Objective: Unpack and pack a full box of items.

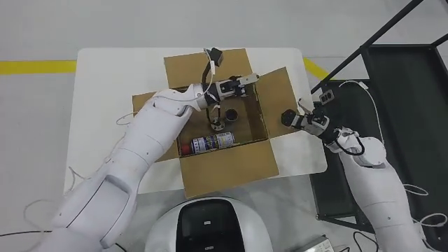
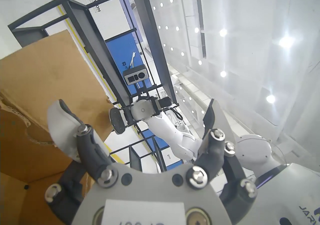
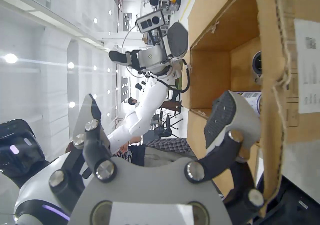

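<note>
left pincer spread, empty | one finger beside box flap | rack behind

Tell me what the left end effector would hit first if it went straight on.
Most likely the right end effector, facing it almost dead ahead by the box flap. The flap lies close to that line, and depth is hard to judge.

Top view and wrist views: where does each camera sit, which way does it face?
Top view: high on the robot, looking down on table and box; left gripper, right gripper show.
Left wrist view: on that wrist, facing up past the box to the ceiling; open left gripper shows.
Right wrist view: on that wrist, facing past the box to the room; open right gripper shows.
Shared: each wrist view shows the other gripper.
</note>
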`<state>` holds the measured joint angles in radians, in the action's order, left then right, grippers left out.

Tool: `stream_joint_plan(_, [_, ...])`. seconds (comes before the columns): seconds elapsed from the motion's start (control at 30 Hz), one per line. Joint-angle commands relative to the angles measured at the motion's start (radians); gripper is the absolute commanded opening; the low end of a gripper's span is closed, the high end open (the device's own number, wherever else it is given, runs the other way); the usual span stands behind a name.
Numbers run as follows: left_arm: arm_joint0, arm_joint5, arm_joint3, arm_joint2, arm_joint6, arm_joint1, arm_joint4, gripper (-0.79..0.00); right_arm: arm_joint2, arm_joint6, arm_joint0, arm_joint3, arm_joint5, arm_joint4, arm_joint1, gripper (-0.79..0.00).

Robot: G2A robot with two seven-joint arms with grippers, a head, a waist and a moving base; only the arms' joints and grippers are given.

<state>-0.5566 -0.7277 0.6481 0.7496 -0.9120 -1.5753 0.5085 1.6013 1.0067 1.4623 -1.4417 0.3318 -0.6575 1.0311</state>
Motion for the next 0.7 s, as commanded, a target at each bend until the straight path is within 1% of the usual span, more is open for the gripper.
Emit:
stream_joint_plan(0.0, [-0.022,-0.012,0.041,0.036,-0.003,0.024,-0.024,0.000,0.002,-0.031,-0.003,0.027,0.009,0.005,0.002,0.000])
stream_joint_plan(0.07, [-0.044,-0.019,0.084,0.071,-0.004,0.046,-0.049,0.000,-0.001,-0.062,-0.006,0.050,0.021,0.007,0.004,0.000])
stream_joint_plan(0.17, [-0.117,-0.013,0.212,0.157,0.007,0.094,-0.087,0.000,-0.014,-0.096,-0.015,0.091,0.027,0.001,0.009,0.000])
stream_joint_plan(0.2, [-0.135,-0.013,0.240,0.177,0.016,0.103,-0.101,0.000,-0.016,-0.100,-0.018,0.097,0.028,0.007,0.009,0.000])
stream_joint_plan(0.23, [-0.177,-0.003,0.301,0.214,0.031,0.122,-0.129,0.000,-0.021,-0.110,-0.024,0.109,0.030,0.018,0.010,0.000])
stream_joint_plan(0.3, [-0.231,0.013,0.388,0.264,0.049,0.145,-0.176,0.000,-0.028,-0.127,-0.029,0.125,0.034,0.043,0.011,0.000])
stream_joint_plan(0.33, [-0.278,0.032,0.461,0.303,0.062,0.162,-0.215,0.000,-0.034,-0.141,-0.035,0.135,0.033,0.063,0.012,0.000])
stream_joint_plan(0.37, [-0.302,0.042,0.500,0.324,0.070,0.170,-0.229,0.000,-0.037,-0.149,-0.037,0.140,0.033,0.071,0.013,0.000])
stream_joint_plan(0.4, [-0.350,0.060,0.576,0.366,0.086,0.185,-0.262,0.000,-0.044,-0.164,-0.042,0.150,0.031,0.094,0.014,0.000])
stream_joint_plan(0.43, [-0.386,0.074,0.631,0.397,0.097,0.195,-0.286,0.000,-0.051,-0.175,-0.046,0.155,0.026,0.118,0.014,0.000])
stream_joint_plan(0.47, [-0.409,0.083,0.667,0.418,0.106,0.201,-0.299,0.000,-0.056,-0.180,-0.050,0.155,0.022,0.135,0.014,0.000])
stream_joint_plan(0.5, [-0.454,0.099,0.734,0.457,0.123,0.212,-0.323,0.000,-0.067,-0.190,-0.056,0.152,0.014,0.170,0.014,0.000])
stream_joint_plan(0.6, [-0.529,0.132,0.844,0.523,0.142,0.229,-0.338,0.000,-0.089,-0.208,-0.069,0.149,-0.004,0.233,0.015,0.000])
stream_joint_plan(0.67, [-0.566,0.145,0.901,0.574,0.159,0.241,-0.370,0.000,-0.109,-0.216,-0.079,0.144,-0.015,0.272,0.017,0.000])
